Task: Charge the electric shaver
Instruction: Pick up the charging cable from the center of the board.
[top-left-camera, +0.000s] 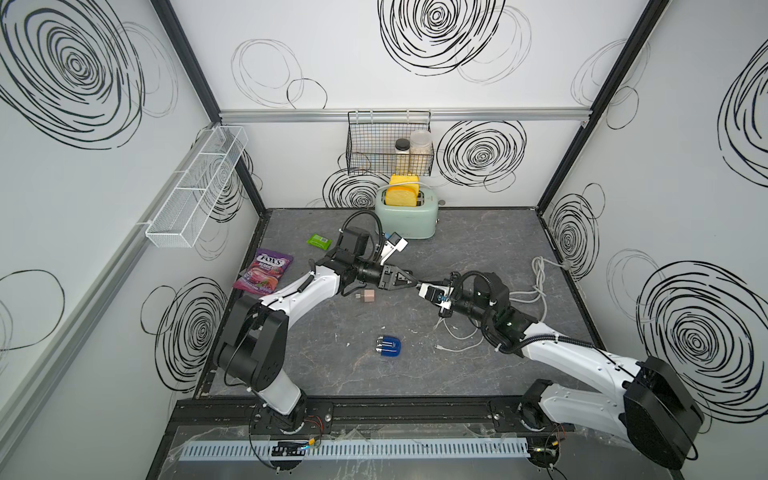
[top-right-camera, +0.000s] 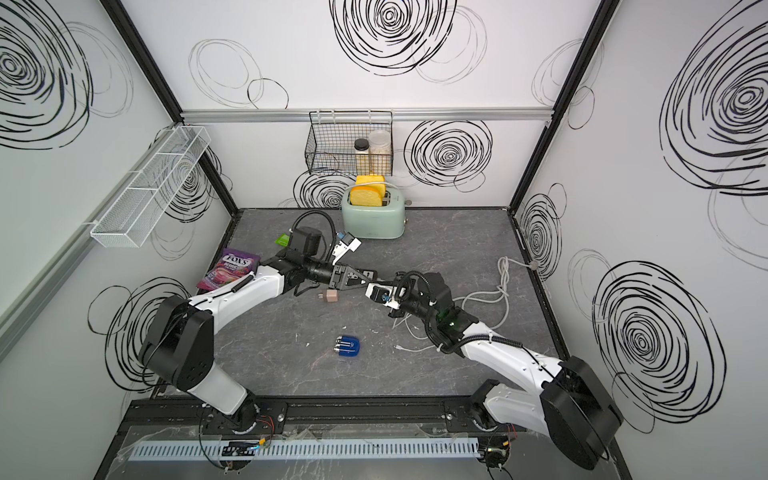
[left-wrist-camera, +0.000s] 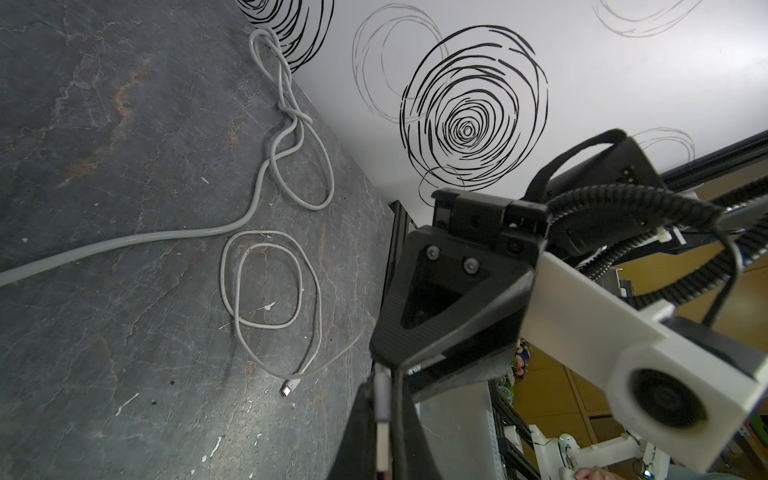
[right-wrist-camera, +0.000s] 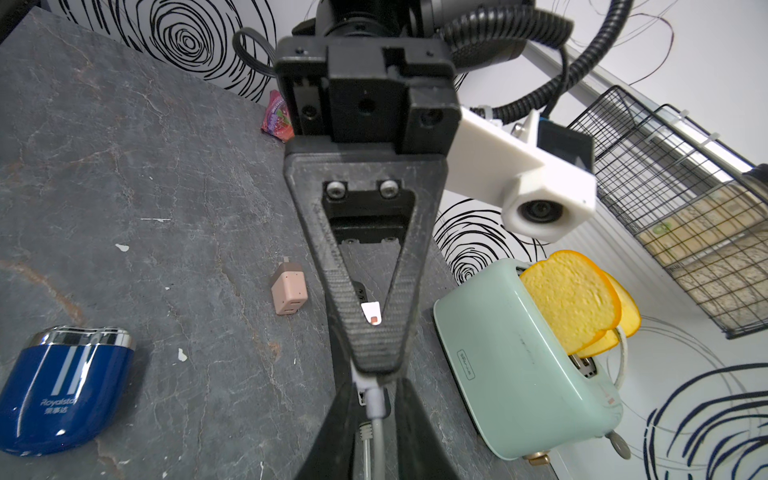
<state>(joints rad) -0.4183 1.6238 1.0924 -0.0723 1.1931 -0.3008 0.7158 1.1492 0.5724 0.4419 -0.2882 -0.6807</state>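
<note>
The electric shaver (top-left-camera: 389, 347) lies well apart from left tool (top-left-camera: 414, 283) pinching the cable (right-wrist-camera: 376, 411).

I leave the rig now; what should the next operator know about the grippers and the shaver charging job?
Left gripper: shut on one end of the thin white cable.
Right gripper: fingers on both sides of that same end; grip unclear.
Electric shaver and pink adapter: on the table, no gripper touching; cable's other plug lies free.
Done: cable end lifted. Left: likely plug cable into shaver and adapter.
</note>
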